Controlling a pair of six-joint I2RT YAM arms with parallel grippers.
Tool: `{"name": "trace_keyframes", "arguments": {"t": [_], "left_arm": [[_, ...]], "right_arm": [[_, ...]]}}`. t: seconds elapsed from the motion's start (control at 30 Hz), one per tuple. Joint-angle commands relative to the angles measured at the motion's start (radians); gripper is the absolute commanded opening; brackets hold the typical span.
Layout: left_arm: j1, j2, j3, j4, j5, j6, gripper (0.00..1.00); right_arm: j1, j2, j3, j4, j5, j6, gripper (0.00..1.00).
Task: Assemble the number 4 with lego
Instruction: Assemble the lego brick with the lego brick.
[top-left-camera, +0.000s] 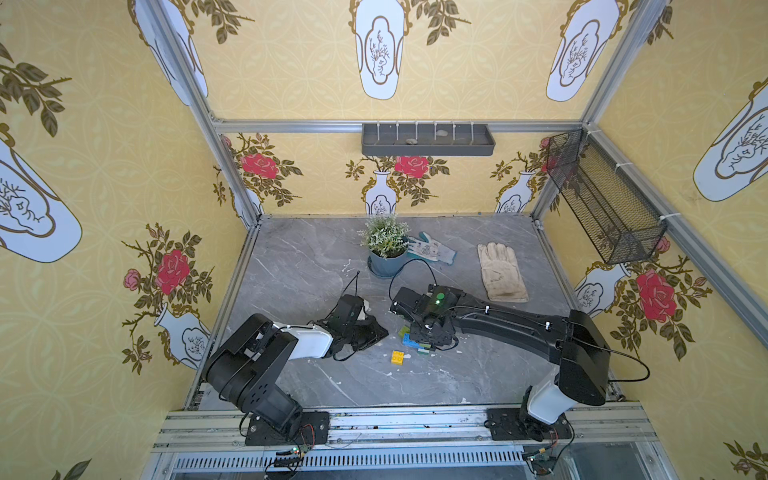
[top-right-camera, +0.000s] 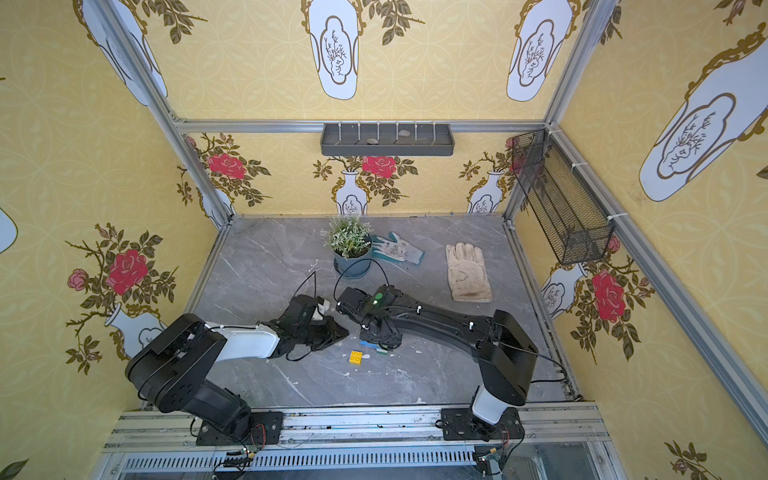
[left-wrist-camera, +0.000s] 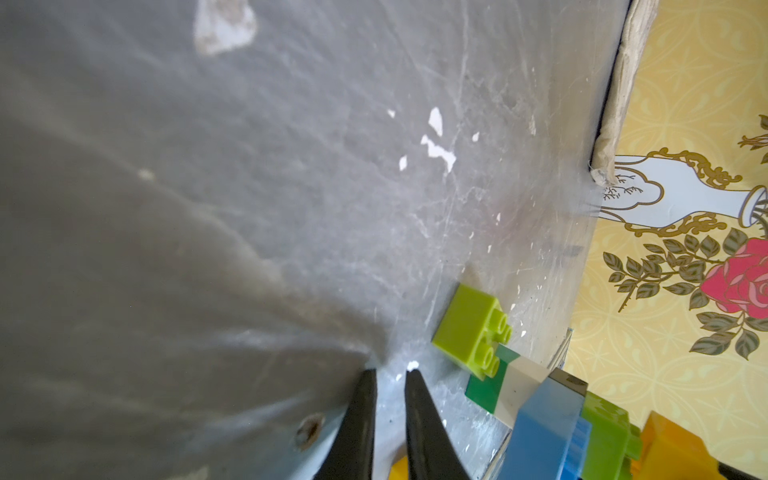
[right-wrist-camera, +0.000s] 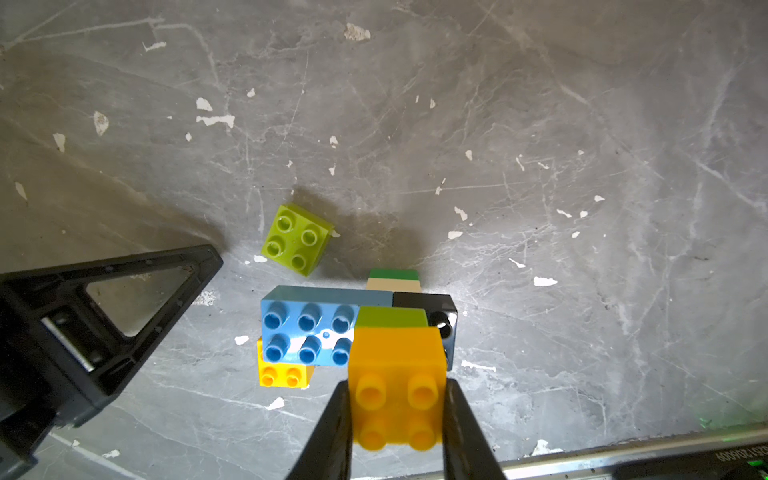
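1. Tabletop (top-left-camera: 299, 266): grey marbled slab. All the lego sits about midway between its side edges, nearer the front edge than the back
2. Right end effector (right-wrist-camera: 397, 399): clamped on the yellow top brick (right-wrist-camera: 395, 353) of the one built prong. Judged to steady the figure while the blue studs stay bare
3. Left end effector (left-wrist-camera: 390, 374): slightly open, gripping nothing, tips low over the tabletop near the loose lime brick. Judged free to fetch it
4. Number 4 figure (right-wrist-camera: 307, 328): incomplete, with a blue 2x4 crossbar, a black, white and green stem and one lime-and-yellow prong. Whether the stem's foot touches the tabletop cannot be told
5. Loose lime brick (right-wrist-camera: 297, 239): studs up, just beside the crossbar on its back-edge side, judged next to mount
6. Loose yellow brick (top-left-camera: 397, 357): studs up, toward the front edge, apart from the figure
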Motion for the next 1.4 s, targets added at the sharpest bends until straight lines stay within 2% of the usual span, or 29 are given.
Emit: {"name": "trace_keyframes", "arguments": {"t": [0.0,0.9,1.37], "left_arm": [[0.0,0.014,-0.014,-0.144,-0.054,0.005,0.18],[0.0,0.022,-0.021,-0.129,-0.048,0.002,0.18],[0.0,0.024,-0.021,-0.13,-0.047,0.002,0.18]], "right_arm": [[-0.001,0.001,-0.005,0.004,-0.014,0.007,0.08],[0.004,0.005,0.018,-0.024,-0.018,0.019,0.07],[0.004,0.034,-0.032,0.018,-0.049,0.027,0.06]]}}
